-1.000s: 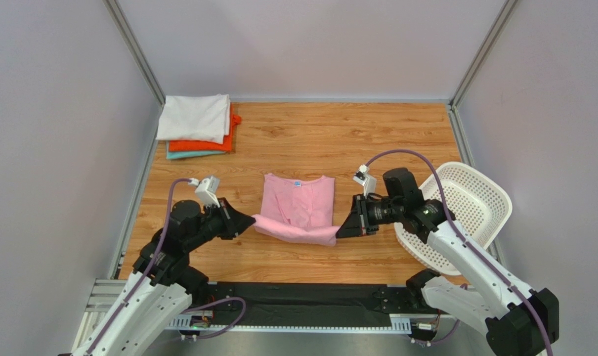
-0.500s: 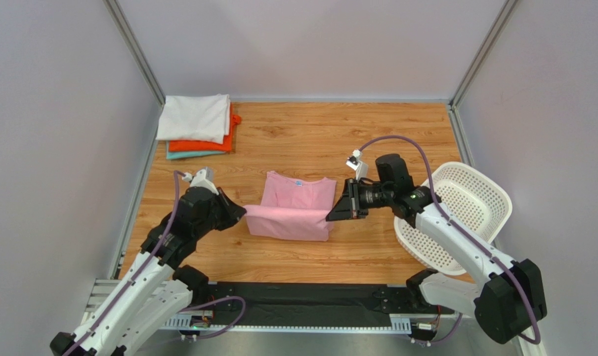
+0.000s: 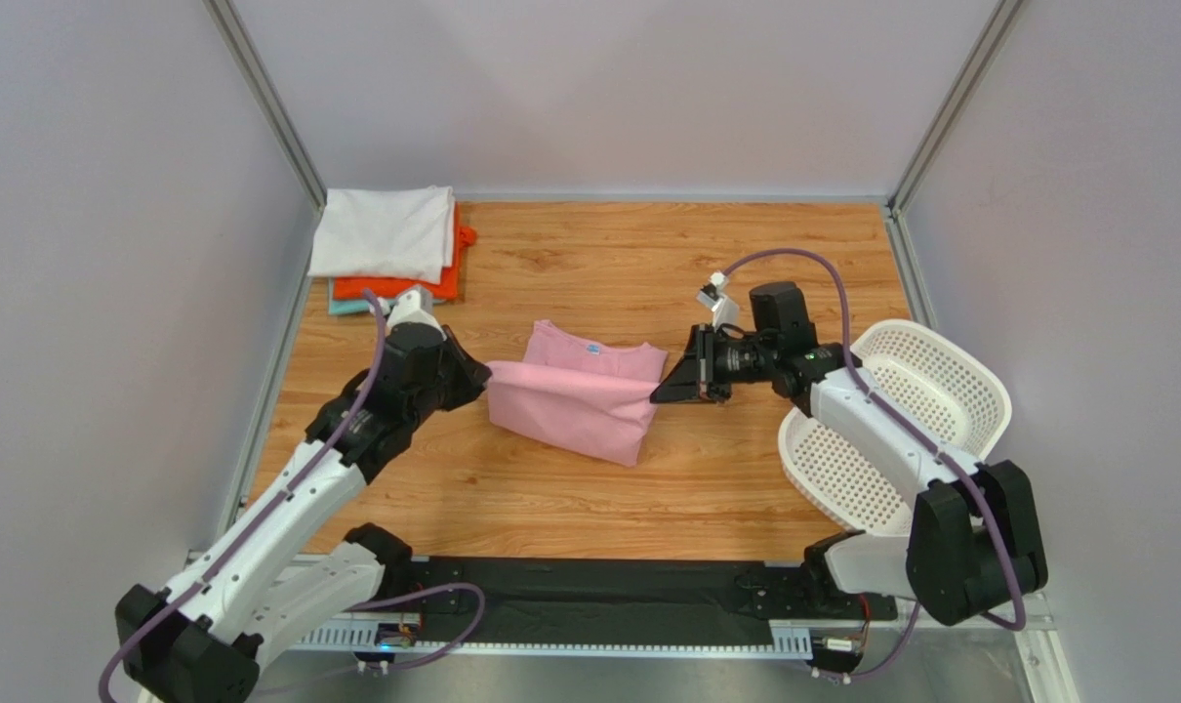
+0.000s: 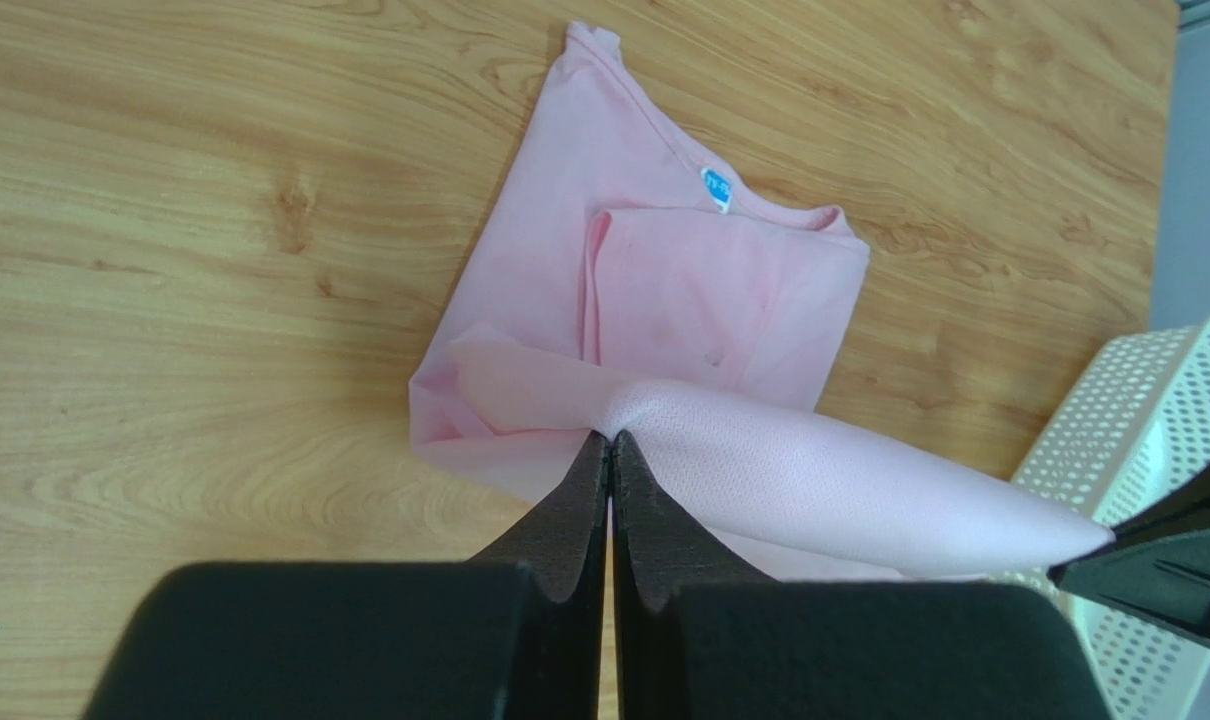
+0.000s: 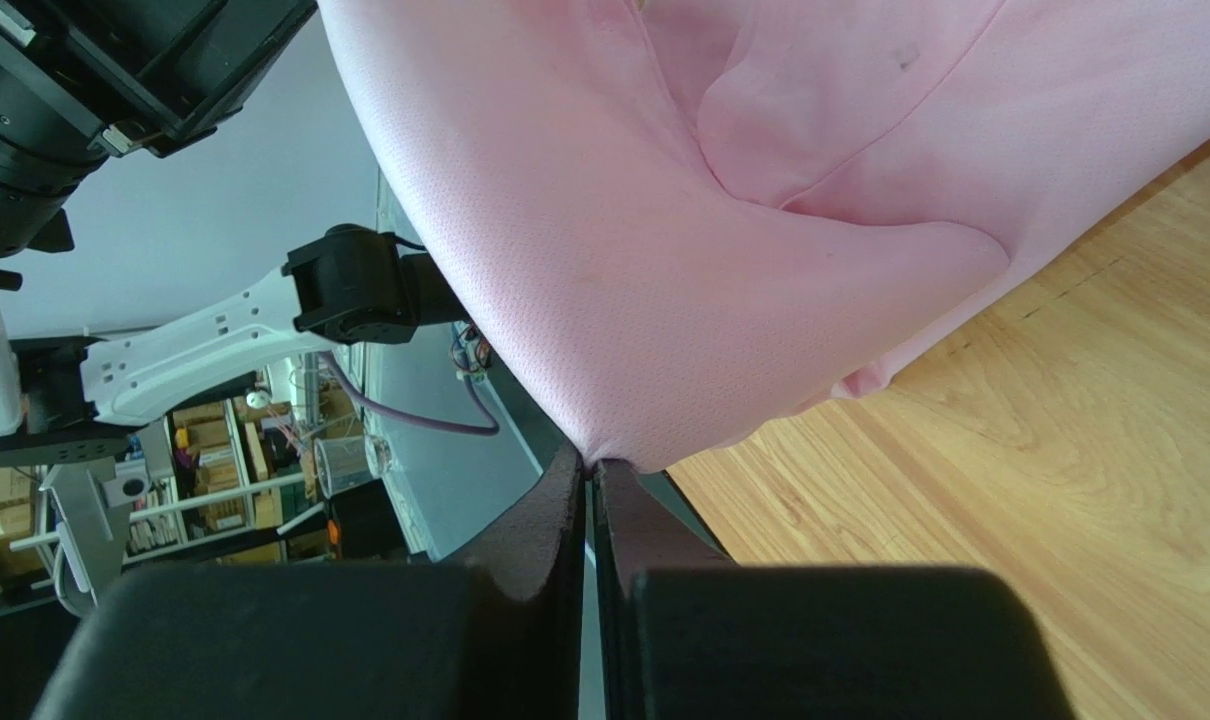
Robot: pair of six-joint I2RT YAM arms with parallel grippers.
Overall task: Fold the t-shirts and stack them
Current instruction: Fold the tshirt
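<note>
Twice gripped: by the left fingers (image 4: 578,503), pressed together on the left end of the pink t-shirt's (image 3: 582,410) lifted hem, and by the right fingers (image 5: 563,510), clamped likewise on the right end. Stretched taut between them above the collar half lying flat mid-surface (image 3: 597,264), seemingly to lay hem toward collar with a straight crease. Destined, probably, for the folded stack (image 3: 387,235) in the far left corner, well apart from the basket (image 3: 927,388) at right.

Wooden table (image 3: 626,279), pink t-shirt (image 3: 575,407), shirt stack (image 3: 388,235), white basket (image 3: 941,384)
</note>
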